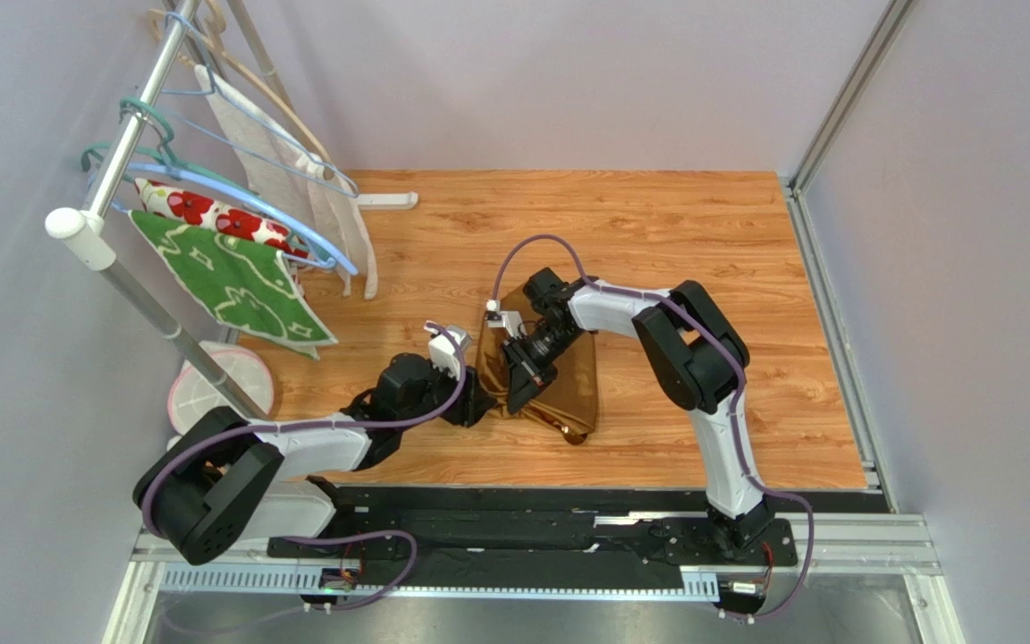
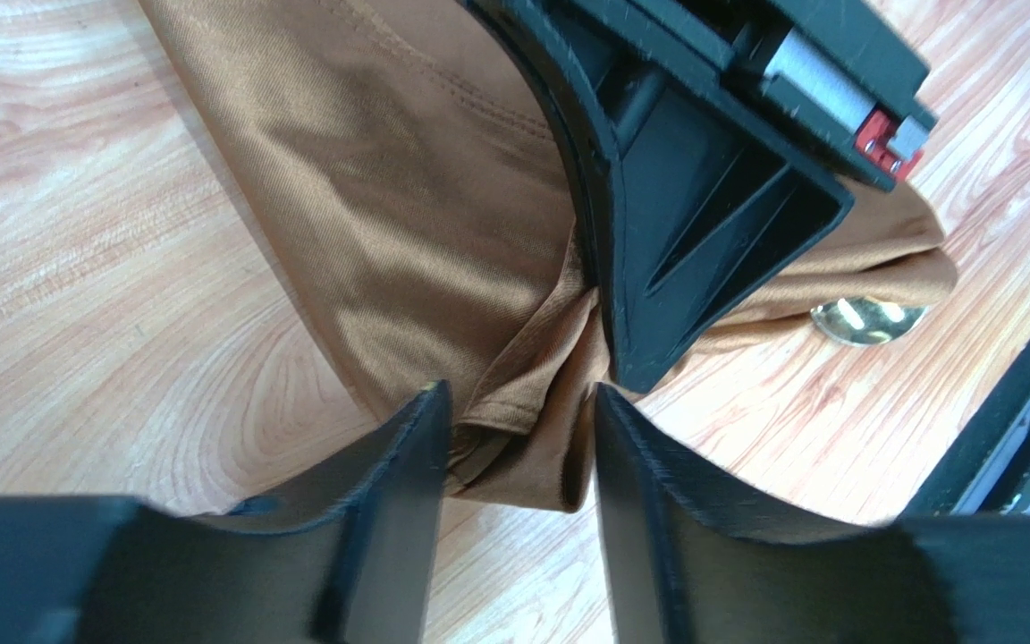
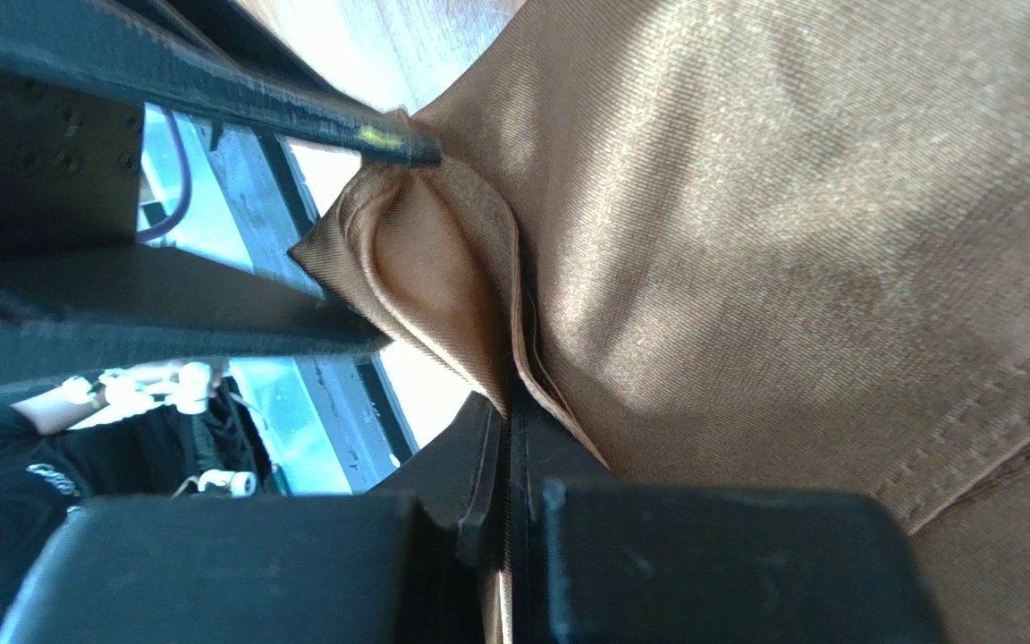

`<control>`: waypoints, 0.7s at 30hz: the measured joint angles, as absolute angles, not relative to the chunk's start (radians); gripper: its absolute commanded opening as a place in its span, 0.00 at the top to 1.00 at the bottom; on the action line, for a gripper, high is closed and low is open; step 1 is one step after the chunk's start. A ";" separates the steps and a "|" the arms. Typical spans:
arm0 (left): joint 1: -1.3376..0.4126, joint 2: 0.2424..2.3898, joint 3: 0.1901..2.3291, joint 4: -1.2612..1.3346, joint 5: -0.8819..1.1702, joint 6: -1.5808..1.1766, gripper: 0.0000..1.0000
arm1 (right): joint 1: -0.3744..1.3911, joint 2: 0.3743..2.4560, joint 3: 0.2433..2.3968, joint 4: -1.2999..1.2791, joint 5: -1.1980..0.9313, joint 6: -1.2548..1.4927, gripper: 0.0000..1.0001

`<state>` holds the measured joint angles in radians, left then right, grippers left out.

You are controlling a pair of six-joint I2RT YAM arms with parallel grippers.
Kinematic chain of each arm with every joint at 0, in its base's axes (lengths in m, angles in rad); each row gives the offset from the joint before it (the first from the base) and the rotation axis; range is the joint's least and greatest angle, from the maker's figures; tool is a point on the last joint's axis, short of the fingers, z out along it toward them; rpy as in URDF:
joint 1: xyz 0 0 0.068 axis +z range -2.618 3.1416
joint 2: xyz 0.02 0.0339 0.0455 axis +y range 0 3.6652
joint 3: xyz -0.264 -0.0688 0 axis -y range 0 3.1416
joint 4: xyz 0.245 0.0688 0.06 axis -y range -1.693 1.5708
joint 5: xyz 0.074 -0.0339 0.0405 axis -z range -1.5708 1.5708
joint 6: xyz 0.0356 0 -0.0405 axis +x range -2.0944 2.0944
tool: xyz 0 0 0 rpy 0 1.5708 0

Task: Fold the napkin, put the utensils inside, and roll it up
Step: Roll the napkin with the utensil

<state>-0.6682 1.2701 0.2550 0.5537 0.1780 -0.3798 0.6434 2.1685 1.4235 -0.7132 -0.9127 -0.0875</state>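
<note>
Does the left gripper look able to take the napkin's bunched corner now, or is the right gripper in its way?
Probably yes. The left gripper stands open with the bunched corner of the napkin between its jaws. The right gripper pinches the cloth just beyond, not across that gap.

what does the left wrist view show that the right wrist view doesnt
Only the left wrist view: a shiny metal piece peeking out from under the cloth's edge.

Only the right wrist view: a close look at the right gripper shut on a fold of the napkin, and the stitched hem.

Both: the golden-brown napkin, the wooden table, and the two grippers meeting at the same corner.
</note>
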 measured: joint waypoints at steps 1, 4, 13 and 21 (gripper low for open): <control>-0.668 1.270 0.255 0.550 0.178 -0.380 0.56 | 0.642 2.172 1.426 -0.716 -0.918 -0.086 1.00; -0.668 1.274 0.256 0.538 0.174 -0.381 0.68 | 0.638 2.173 1.428 -0.718 -0.925 -0.082 1.00; -0.675 1.334 0.342 0.408 0.122 -0.390 1.00 | 0.638 2.173 1.428 -0.718 -0.929 -0.082 0.91; -0.664 1.350 0.397 0.307 0.122 -0.403 1.00 | 0.615 2.144 1.411 -0.704 -0.978 -0.050 0.36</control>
<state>-0.6640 1.3502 0.3973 0.3069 0.1223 -0.4034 0.6151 2.1437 1.4105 -0.7036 -0.9779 -0.0502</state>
